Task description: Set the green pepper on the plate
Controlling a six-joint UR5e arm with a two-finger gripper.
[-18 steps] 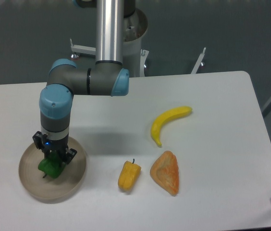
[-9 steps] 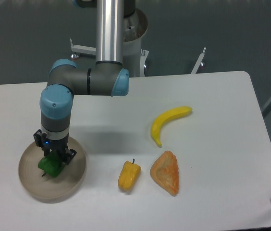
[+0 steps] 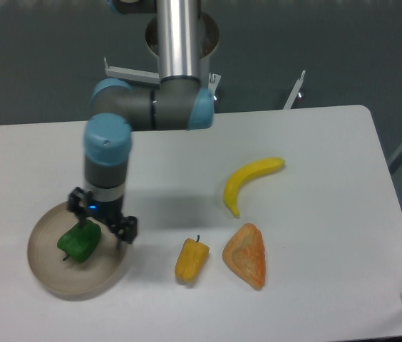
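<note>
The gripper (image 3: 105,224) has let go of the green pepper (image 3: 79,242) and shifted right; its fingers now stand spread, holding nothing. The glossy, lobed pepper lies on the plate (image 3: 51,276), just left of the gripper. Right of the gripper on the bench (image 3: 315,149) lie a yellow pepper (image 3: 191,260), an orange wedge (image 3: 246,256) and a banana (image 3: 249,181).

The glossy green pepper (image 3: 79,243) is lying on its side inside the round beige plate (image 3: 48,273), just beside the left one of the spread fingers (image 3: 82,206), stem pointing down-left.
</note>
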